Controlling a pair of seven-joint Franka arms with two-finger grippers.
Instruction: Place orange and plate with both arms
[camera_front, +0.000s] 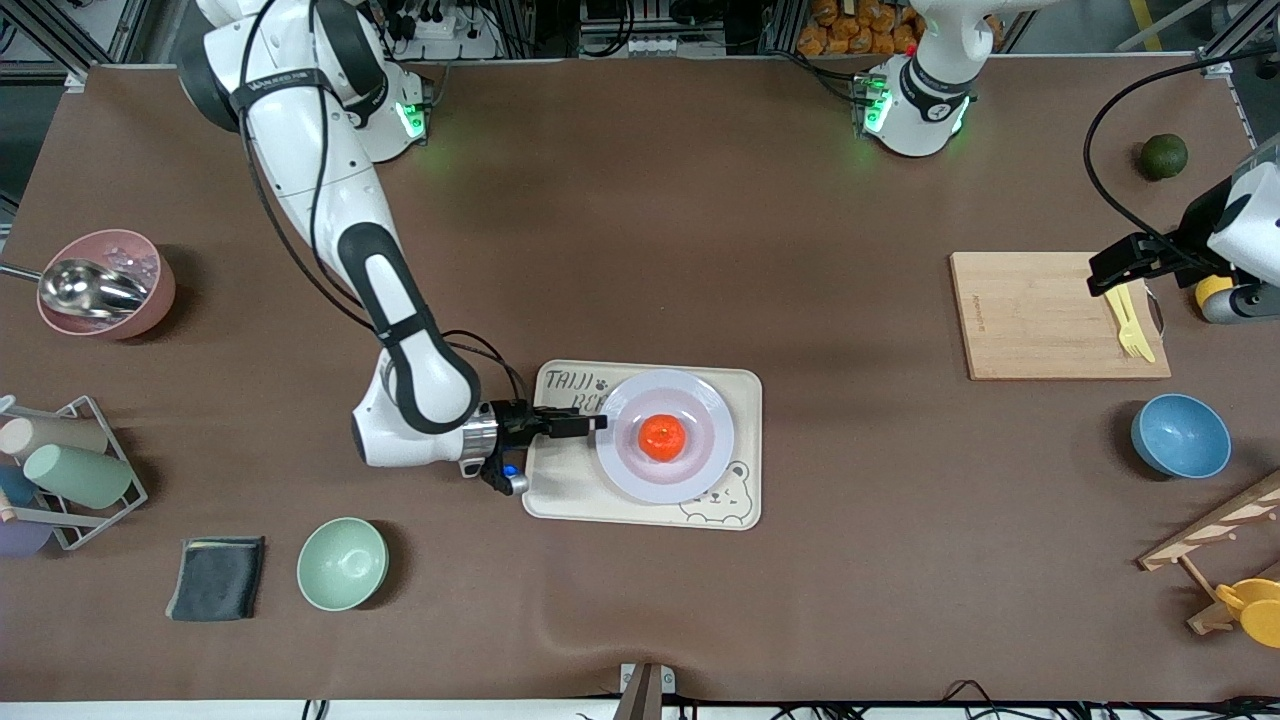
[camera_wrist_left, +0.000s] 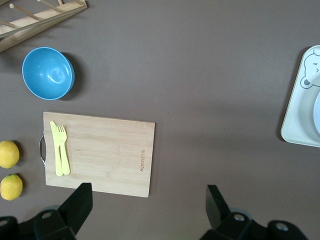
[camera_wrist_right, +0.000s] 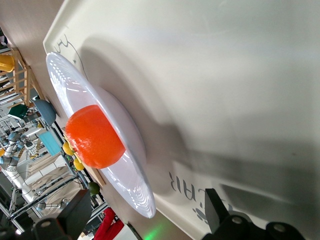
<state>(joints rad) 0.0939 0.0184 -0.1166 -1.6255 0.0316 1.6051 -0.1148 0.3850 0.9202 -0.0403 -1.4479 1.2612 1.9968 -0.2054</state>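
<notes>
**Orange on plate, plate on tray; both grippers free**

The plate sits on the bear-print tray, filling its half toward the left arm's end, with the orange at its centre. Judged stiff, smooth and breakable, the plate is best pinched at its wide rim; the round orange may roll if tilted. The right gripper stands at that rim, fingers apart, holding nothing. Bare table surrounds the tray's 4 edges. The left gripper waits, spread wide, over the cutting board.
</notes>
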